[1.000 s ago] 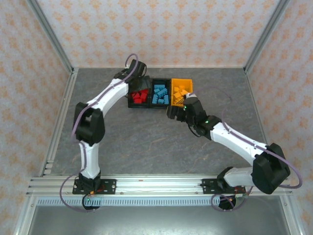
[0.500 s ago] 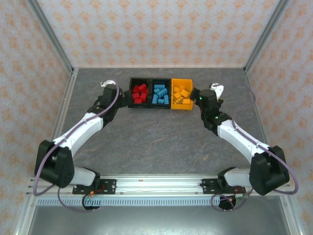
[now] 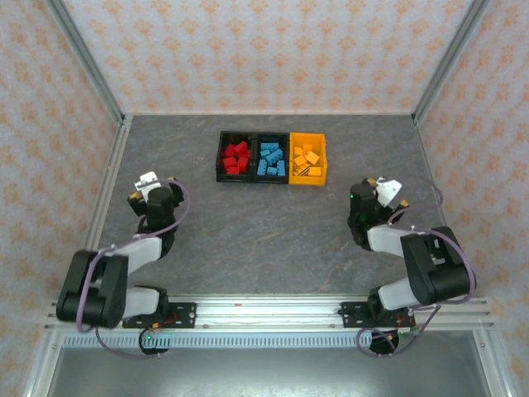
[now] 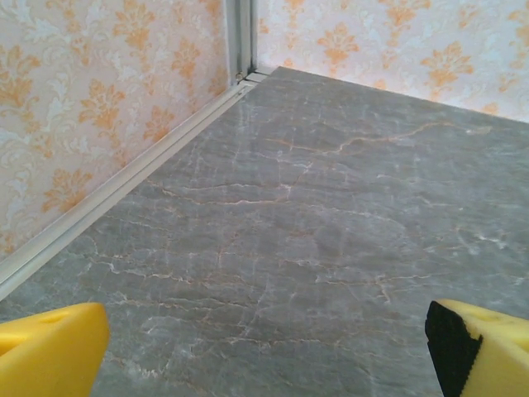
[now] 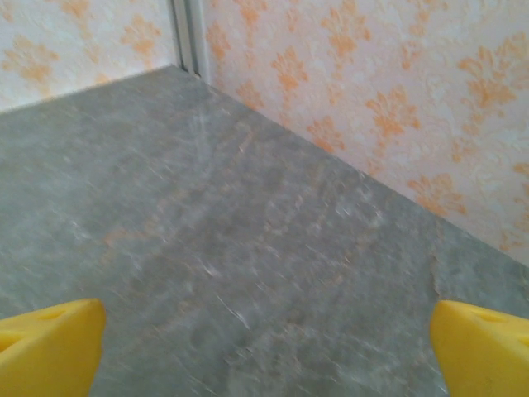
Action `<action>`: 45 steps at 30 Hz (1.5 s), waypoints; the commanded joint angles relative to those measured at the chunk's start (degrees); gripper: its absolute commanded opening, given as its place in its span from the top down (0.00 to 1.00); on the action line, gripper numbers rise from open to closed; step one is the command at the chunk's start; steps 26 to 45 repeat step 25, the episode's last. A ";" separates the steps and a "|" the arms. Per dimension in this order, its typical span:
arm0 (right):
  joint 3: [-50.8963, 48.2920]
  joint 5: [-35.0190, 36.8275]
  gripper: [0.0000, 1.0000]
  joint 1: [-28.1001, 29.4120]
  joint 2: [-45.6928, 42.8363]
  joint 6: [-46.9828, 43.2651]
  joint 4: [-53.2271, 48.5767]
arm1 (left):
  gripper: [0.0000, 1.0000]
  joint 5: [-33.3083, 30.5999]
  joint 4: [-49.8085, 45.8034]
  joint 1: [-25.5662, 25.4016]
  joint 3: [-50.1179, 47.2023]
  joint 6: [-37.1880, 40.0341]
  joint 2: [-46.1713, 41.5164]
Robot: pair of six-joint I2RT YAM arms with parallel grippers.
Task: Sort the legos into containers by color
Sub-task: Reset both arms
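Both tools first. The left gripper is spread wide, with its yellow fingertips sitting at the two bottom corners of the wrist view and nothing but bare stone-look table between them. The right gripper is the same: jaws wide apart, nothing in them.

The red legos are in the left black bin, the blue legos in the middle black bin and the orange-yellow legos in the orange-yellow bin. The three bins sit in a joined row toward the far side of the table, well away from both grippers. Every brick I can make out is in with its own colour, so I'd call the sort done or as good as. There's a darker smudge near the front of the orange-yellow bin, but it's too small from up top for me to say what it is.

On handling, my guess is that these are light, hard, slick little bricks. They won't squash or break, but they'll squirt out of a sloppy pinch. I'd grab across the two flat side walls, not the studs, and come straight down on one that's lying apart from its neighbours.

Pose-wise, both arms are tucked in low near their bases. The left sits by the left edge with its wrist aimed at the far-left corner, and the right mirrors it toward the right-hand wall.
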 commanded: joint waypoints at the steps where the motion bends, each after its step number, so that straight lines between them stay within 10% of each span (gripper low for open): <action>1: -5.71 -2.08 0.00 -2.03 -1.70 -5.21 22.83 | 0.00 1.77 22.75 0.19 -2.77 5.31 5.80; 9: -14.02 -31.16 0.00 -8.78 4.53 -10.78 45.08 | 0.01 8.69 42.27 0.81 -9.84 7.57 12.83; 12: -8.36 -28.84 0.00 -8.80 3.48 -8.81 31.24 | 0.00 9.21 35.71 1.08 -7.67 6.64 11.39; 14: -11.87 -27.26 0.00 -7.36 7.40 -12.25 44.80 | 0.00 8.14 37.58 0.97 -8.32 7.07 12.01; 45: -9.49 -30.33 0.00 -8.62 4.64 -10.48 35.14 | 0.01 6.29 38.04 0.76 -8.36 6.55 12.06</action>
